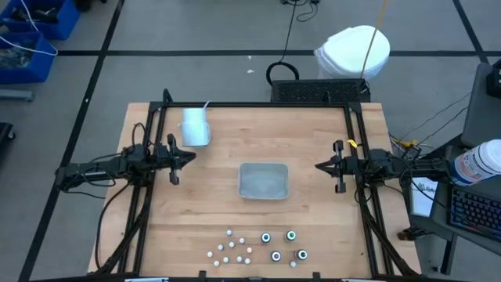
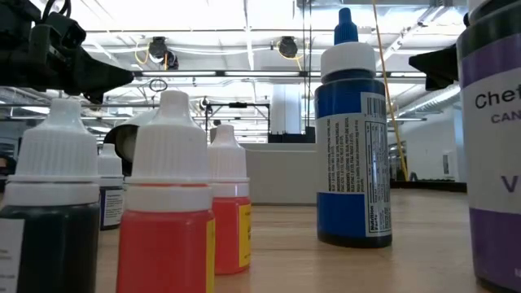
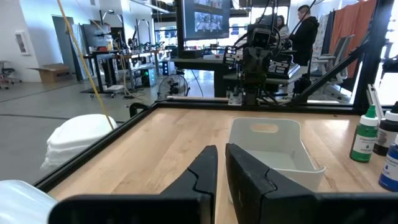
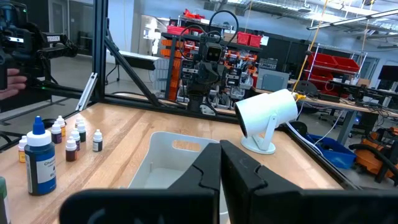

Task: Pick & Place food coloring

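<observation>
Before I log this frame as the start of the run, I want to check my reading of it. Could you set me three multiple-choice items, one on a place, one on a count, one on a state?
1. Where does the grey tray sit?
A. Mid-table, between the two arms
B. At the far left corner
C. On top of the bottles

2. How many larger bottles with round teal or white tops stand near the front edge in the high view?
A. Two
B. Four
C. Seven

3. How do the left gripper and the right gripper stand?
A. Both hold a bottle
B. Left wide open, right shut
C. Both have fingers together, holding nothing

Answers: 1 A, the tray lies centred between the grippers. 2 B, four round tops sit in a cluster beside the small white-capped bottles. 3 C, each wrist view shows fingers nearly touching with nothing between.
</observation>
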Robot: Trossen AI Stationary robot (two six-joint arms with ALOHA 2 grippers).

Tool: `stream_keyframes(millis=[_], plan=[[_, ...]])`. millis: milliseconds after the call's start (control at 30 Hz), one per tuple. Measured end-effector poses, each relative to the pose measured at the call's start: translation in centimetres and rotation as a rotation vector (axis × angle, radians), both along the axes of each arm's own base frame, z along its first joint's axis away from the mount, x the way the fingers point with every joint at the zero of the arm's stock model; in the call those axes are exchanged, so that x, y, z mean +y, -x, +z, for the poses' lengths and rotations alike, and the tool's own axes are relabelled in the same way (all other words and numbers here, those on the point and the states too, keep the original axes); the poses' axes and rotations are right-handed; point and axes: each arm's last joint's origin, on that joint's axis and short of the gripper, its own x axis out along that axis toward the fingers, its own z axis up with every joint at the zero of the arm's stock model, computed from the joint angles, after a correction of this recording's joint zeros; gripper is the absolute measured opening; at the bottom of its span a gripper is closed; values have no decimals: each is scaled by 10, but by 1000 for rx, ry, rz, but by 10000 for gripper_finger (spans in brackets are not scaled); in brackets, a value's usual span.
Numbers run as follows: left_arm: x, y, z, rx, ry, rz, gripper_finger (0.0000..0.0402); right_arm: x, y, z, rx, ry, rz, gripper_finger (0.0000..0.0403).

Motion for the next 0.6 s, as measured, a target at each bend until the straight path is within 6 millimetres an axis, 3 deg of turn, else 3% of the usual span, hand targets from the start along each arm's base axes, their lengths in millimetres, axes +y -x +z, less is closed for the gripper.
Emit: stream_keyframes(millis=[600], plan=[[0,0,5,-56,-2,0,42,0,0,1,-6,0,0,0]])
